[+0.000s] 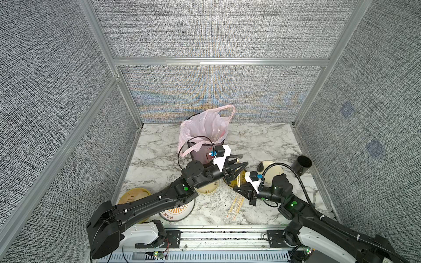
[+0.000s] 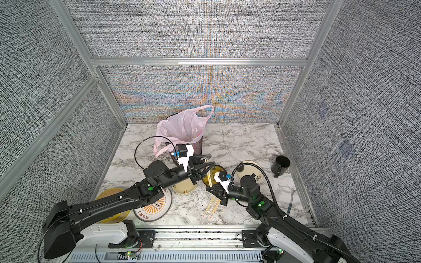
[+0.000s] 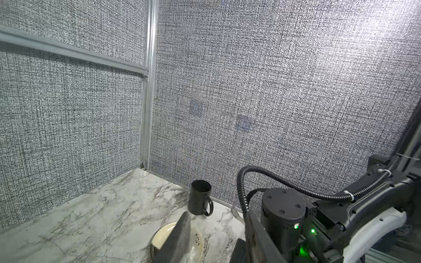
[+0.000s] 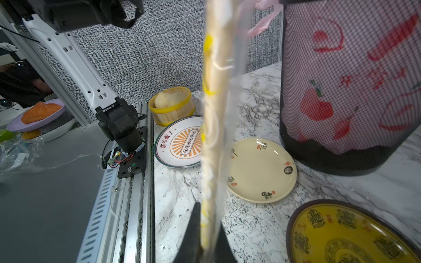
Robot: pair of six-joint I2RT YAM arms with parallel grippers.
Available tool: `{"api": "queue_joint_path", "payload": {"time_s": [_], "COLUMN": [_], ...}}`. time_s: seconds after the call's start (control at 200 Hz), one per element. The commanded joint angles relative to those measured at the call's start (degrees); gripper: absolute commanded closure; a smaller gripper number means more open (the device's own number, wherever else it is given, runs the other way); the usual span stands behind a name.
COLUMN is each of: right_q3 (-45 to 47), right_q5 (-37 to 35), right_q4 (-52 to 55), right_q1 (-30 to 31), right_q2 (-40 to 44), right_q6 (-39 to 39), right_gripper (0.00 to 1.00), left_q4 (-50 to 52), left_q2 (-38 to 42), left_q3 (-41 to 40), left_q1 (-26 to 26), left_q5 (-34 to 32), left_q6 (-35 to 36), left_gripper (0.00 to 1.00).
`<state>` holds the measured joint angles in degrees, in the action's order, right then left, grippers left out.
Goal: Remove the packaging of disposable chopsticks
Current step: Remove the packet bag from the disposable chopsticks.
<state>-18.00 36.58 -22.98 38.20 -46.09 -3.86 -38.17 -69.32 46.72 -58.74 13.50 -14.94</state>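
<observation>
Right hand (image 4: pixel 208 238) on pale, clear-sleeved chopsticks (image 4: pixel 213 118)

The sunburst plate (image 4: pixel 168 158) near the left arm bore red characters: 该吃饭了. Seals on the cream plate (image 4: pixel 259 169) were too small to read.

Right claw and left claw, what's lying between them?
A wrapped pair of chopsticks. The shut right claw pinches one end, and the sticks run up between the open jaws of the left claw. Both top views show it.

The marble tabletop (image 1: pixel 159 141) is carrying a mesh bin (image 4: pixel 341 68), a black mug (image 1: pixel 304 165), plates (image 1: pixel 180 211), a steamer basket (image 1: pixel 134 195) and wrapped chopsticks (image 1: pixel 234 207).
</observation>
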Motion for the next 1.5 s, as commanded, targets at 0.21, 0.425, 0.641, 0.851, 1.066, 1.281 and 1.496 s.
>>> {"api": "queue_joint_path", "payload": {"time_s": [0.21, 0.425, 0.641, 0.851, 1.066, 1.281, 1.496], "right_q3": [2.13, 1.66, 1.51, 1.34, 0.96, 0.76, 0.79], "right_q5": [0.54, 0.40, 0.34, 0.28, -0.26, -0.56, -1.69], "right_q4": [-1.96, -2.60, -3.13, -2.93, -2.67, -2.62, -3.13], "right_q1": [0.32, 0.36, 0.34, 0.39, 0.39, 0.40, 0.44], "right_q2": [4.02, 2.24, 2.51, 1.76, 0.94, 2.30, 2.88], "right_q6": [2.18, 2.71, 2.54, 2.41, 2.45, 2.01, 1.80], "right_gripper": [1.00, 1.00, 1.00, 1.00, 0.70, 0.68, 0.72], "left_q4": [-4.59, -6.03, -6.72, -0.10, -0.02, -0.94, -3.32], "left_q2": [-3.15, -3.34, -3.75, -1.72, -0.82, -0.91, -1.51], "left_q3": [-2.02, -4.04, -5.08, -0.99, -0.19, -1.35, -2.25], "left_q1": [0.03, 0.03, 0.03, 0.09, 0.20, 0.21, 0.21], "left_q5": [3.63, 4.80, 3.97, 2.02, 4.74, 5.14, 5.54], "left_q6": [-0.71, -1.58, -0.85, 1.02, 0.68, 1.34, 0.44], "left_gripper": [0.99, 1.00, 0.99, 1.00, 1.00, 1.00, 1.00]}}
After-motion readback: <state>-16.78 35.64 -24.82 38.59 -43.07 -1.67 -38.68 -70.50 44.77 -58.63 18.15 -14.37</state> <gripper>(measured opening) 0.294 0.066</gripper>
